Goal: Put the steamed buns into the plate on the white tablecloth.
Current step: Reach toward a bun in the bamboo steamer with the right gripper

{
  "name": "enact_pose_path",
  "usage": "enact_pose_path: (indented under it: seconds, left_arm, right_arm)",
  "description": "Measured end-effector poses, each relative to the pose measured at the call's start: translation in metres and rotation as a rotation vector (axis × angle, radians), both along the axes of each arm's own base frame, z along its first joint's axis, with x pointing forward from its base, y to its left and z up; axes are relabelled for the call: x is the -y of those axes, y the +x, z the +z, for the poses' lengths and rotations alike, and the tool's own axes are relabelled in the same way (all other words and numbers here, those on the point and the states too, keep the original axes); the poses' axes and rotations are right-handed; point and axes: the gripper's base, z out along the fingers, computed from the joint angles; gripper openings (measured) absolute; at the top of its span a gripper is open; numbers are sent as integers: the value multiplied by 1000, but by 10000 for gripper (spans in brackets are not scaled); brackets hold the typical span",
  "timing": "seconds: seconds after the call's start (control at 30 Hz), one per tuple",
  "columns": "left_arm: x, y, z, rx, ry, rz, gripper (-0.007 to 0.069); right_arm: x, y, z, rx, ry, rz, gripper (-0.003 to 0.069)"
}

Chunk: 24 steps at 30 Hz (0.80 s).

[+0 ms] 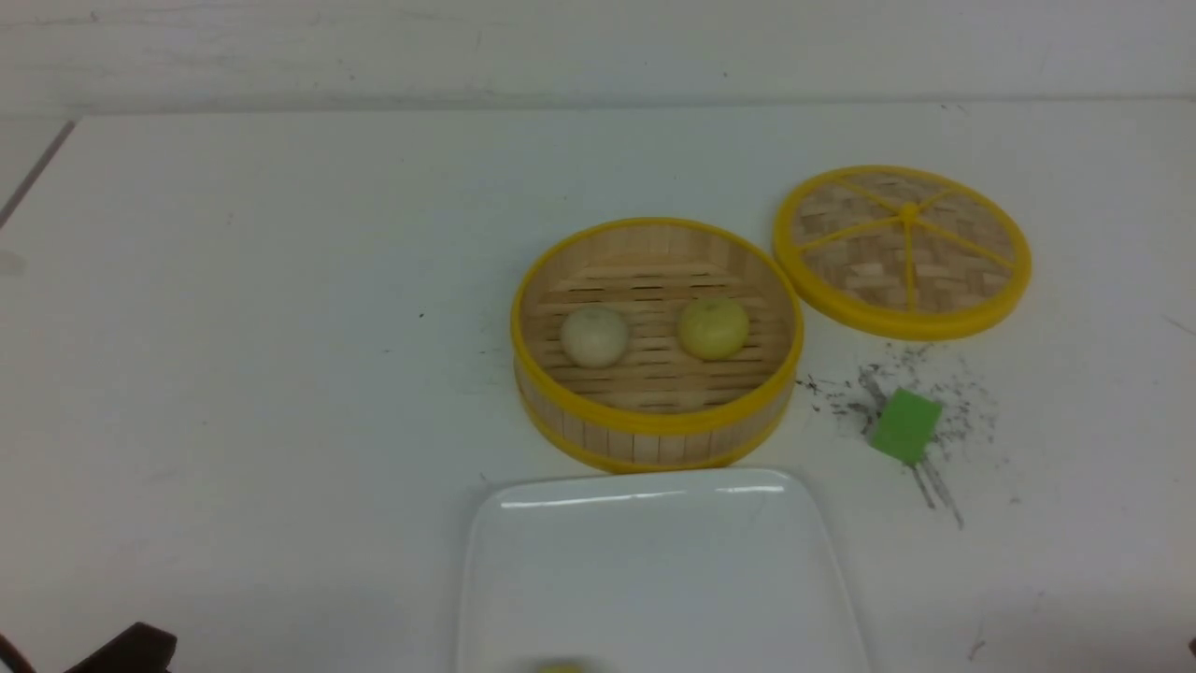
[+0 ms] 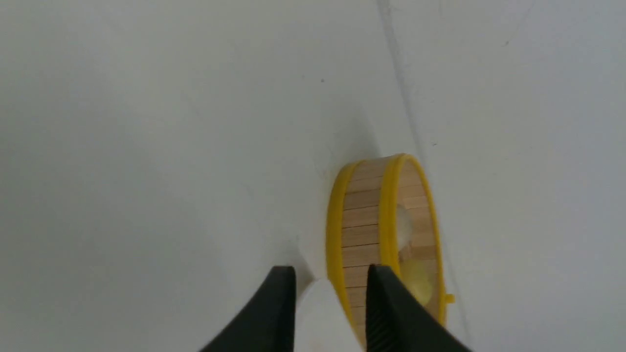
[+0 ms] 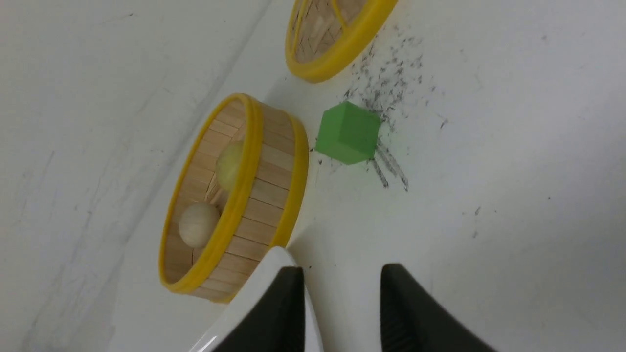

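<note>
Partly, the frame edge crops the plate [image 1: 654, 570]; both arms' fingers [image 2: 279, 313] [image 3: 293, 313] gape.

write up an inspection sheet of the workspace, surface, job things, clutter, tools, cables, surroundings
surface: white tablecloth, dark specks and grey smudges
buns: off-white bun and pale yellow bun, apart, inside the steamer
plate: white plate on the robot's side of the steamer, no bun from the steamer on it yet; small yellow patch at the picture's bottom edge, unclear what
clutter: green cube and woven lid, both right of the buns
left tool: open, nothing between fingertips
right tool: open, nothing between fingertips
cables: nothing seen
surroundings: pale surface beyond the tablecloth's far edge
</note>
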Motion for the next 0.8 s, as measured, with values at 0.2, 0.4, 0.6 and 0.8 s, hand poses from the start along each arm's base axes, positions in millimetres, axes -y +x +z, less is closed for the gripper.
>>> enact_pose_path:
  seconds: [0.2, 0.4, 0.6, 0.8]
  left_arm:
    - [4, -11, 57, 178, 220, -76, 168]
    - [10, -12, 119, 146, 457, -205, 69]
    - [18, 28, 150, -254, 553, -469, 29]
    - [17, 80, 149, -431, 682, -632, 52]
  right_arm:
    - [0, -3, 23, 78, -122, 38, 188]
    - [4, -8, 91, 150, -432, 71, 0]
    - [9, 14, 131, -351, -669, 239, -5]
    - [-4, 55, 140, -493, -761, 521, 6]
